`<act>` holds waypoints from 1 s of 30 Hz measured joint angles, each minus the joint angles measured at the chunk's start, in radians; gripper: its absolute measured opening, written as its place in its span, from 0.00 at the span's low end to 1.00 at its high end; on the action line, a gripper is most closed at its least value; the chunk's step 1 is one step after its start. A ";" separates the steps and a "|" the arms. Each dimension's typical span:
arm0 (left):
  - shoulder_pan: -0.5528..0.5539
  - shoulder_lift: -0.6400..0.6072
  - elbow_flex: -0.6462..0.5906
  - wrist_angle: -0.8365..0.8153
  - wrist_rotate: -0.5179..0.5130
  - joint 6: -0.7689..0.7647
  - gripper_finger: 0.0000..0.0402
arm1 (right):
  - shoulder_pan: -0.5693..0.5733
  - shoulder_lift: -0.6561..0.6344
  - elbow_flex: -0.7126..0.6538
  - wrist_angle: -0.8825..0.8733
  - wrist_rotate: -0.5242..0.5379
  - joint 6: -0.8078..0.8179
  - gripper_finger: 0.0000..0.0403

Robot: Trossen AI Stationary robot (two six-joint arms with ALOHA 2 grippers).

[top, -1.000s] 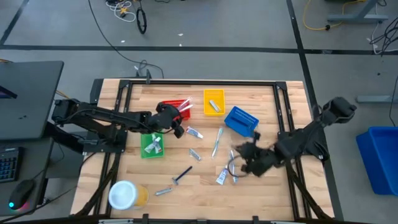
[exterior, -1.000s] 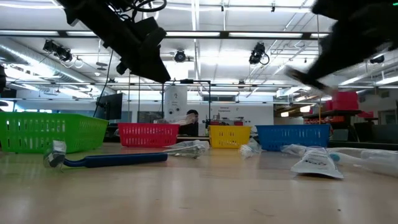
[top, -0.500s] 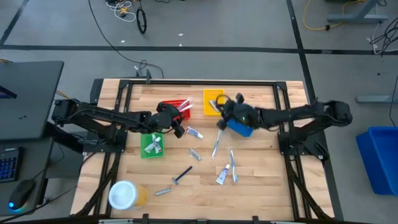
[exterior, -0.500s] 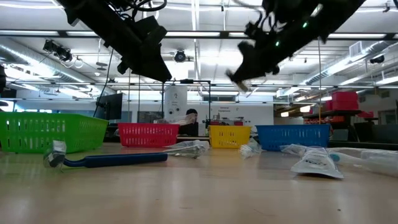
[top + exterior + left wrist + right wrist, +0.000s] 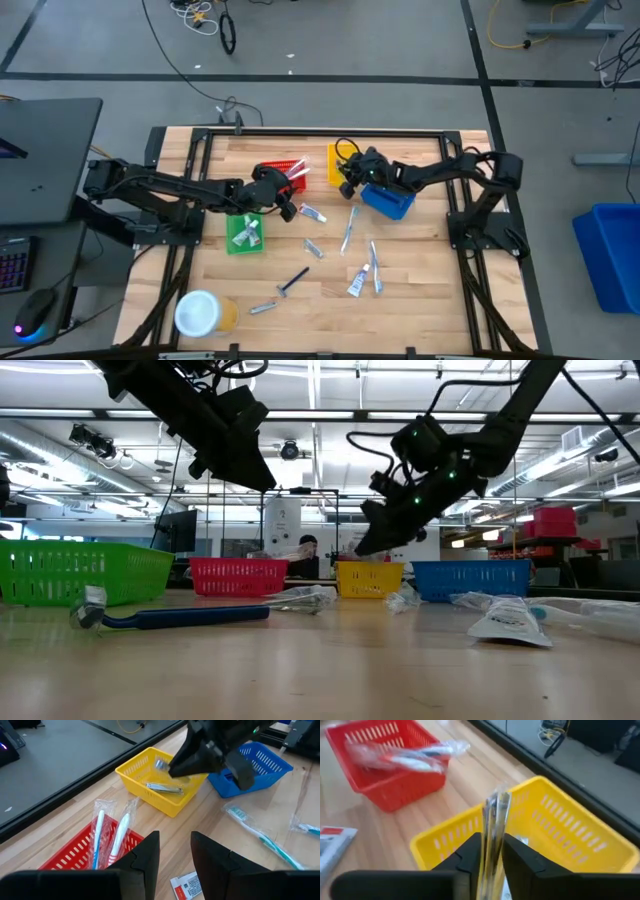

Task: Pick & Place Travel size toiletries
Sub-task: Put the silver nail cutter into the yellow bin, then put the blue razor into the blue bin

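Note:
My right gripper point(image 5: 349, 180) hovers over the yellow basket point(image 5: 343, 163), shut on a slim silvery item in a clear wrapper point(image 5: 492, 827). A silvery metal piece point(image 5: 165, 787) lies in that basket. My left gripper point(image 5: 287, 197) hangs open and empty beside the red basket point(image 5: 280, 175), where wrapped toothbrushes point(image 5: 110, 832) rest across the rim. Loose on the wood lie a toothbrush point(image 5: 348, 228), small tubes point(image 5: 357, 283), a dark-handled razor point(image 5: 292, 281) and a flat packet point(image 5: 313, 213). My right gripper pinches the wrapped silvery item point(image 5: 493, 840) between its two fingers point(image 5: 517, 860). The item's free end point(image 5: 496, 802) sticks out past the fingertips. The fingers slant down from the table's right side. The item is lifted clear above the yellow basket point(image 5: 560, 840).
A blue basket point(image 5: 388, 195) sits under the right arm, and a green basket point(image 5: 244, 233) holding packets lies under the left arm. A white-lidded jar point(image 5: 200, 313) stands at the near left corner. Bare wood shows along the near edge and far left.
My right arm has swung from the near right part of the table toward the far edge and leftward. It has ended above the yellow basket, a little lower than half a second ago. My left arm has kept still.

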 joint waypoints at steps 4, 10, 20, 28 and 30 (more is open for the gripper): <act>0.000 0.000 0.000 0.000 0.000 0.000 0.29 | -0.011 0.018 0.000 0.010 0.007 0.000 0.30; 0.000 0.000 0.000 0.000 0.000 0.000 0.29 | -0.011 0.009 0.000 0.041 -0.004 -0.004 0.41; -0.013 0.000 0.000 0.000 0.103 -0.066 0.29 | 0.110 -0.095 0.000 0.058 -0.116 -0.105 0.47; -0.132 0.001 0.000 0.014 0.173 -0.126 0.26 | 0.274 -0.119 0.000 0.043 -0.312 -0.078 0.47; -0.178 0.017 0.000 0.059 0.191 -0.168 0.25 | 0.302 -0.119 0.000 0.023 -0.295 -0.079 0.47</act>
